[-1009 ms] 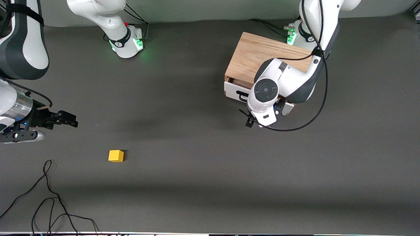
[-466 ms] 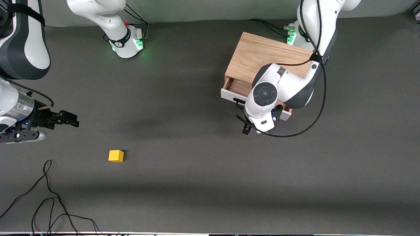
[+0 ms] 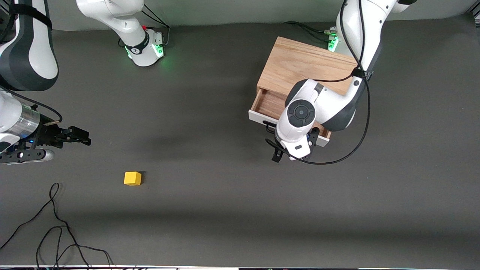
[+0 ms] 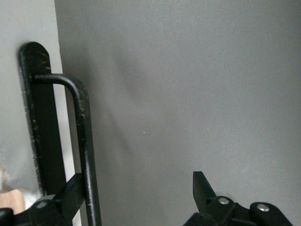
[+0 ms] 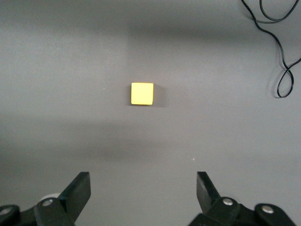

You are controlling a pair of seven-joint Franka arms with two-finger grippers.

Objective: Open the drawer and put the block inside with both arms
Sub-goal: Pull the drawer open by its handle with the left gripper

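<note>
The light oak cabinet stands near the left arm's base. Its drawer is partly pulled out, with the wood floor showing above the white front panel. My left gripper is at the front panel, largely hidden under its own wrist. In the left wrist view it is open, with the black wire handle between the jaws, against one finger. The yellow block lies on the table toward the right arm's end. My right gripper hovers open and empty, with the block ahead of its jaws.
A loose black cable lies on the grey table near the front camera at the right arm's end; it also shows in the right wrist view. The left arm's own cable loops beside the drawer.
The drawer has slid farther out of the cabinet toward the front camera, and my left gripper has moved with its handle. The right arm and the block have stayed put.
</note>
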